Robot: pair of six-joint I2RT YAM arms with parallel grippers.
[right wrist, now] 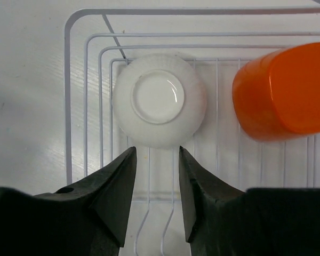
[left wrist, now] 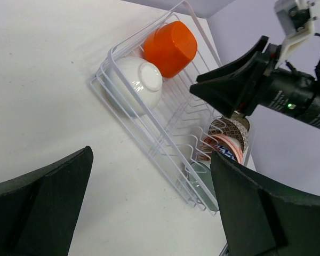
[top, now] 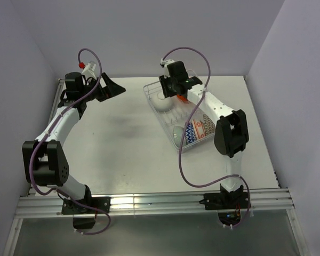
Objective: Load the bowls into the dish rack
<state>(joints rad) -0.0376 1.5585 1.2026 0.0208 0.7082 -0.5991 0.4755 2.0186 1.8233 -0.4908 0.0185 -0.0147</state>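
Right claw (right wrist: 157, 152) is hanging partly open and empty, near the white bowl (right wrist: 159, 98) in the rack (right wrist: 68, 106). Left claw (left wrist: 151, 154) is gaping, empty. Bowl is seeming glazed, slippery, fragile: pinch its rim.

No legible text, only blurred white lettering on right wrist housing (left wrist: 280, 100)

The left arm (top: 61, 120) and right arm (top: 217, 108) are white tubular links joined by blocky black housings, each with a thin purple cable (top: 180, 160) running back from behind its claw. The left claw (left wrist: 152, 154) and right claw (right wrist: 156, 154) have matte black, wedge-shaped fingers. Behind the left claw sits a red-and-white connector (top: 86, 66), and behind the right claw a black wrist barrel (left wrist: 304, 101) bears white lettering and a green light (left wrist: 292, 105).
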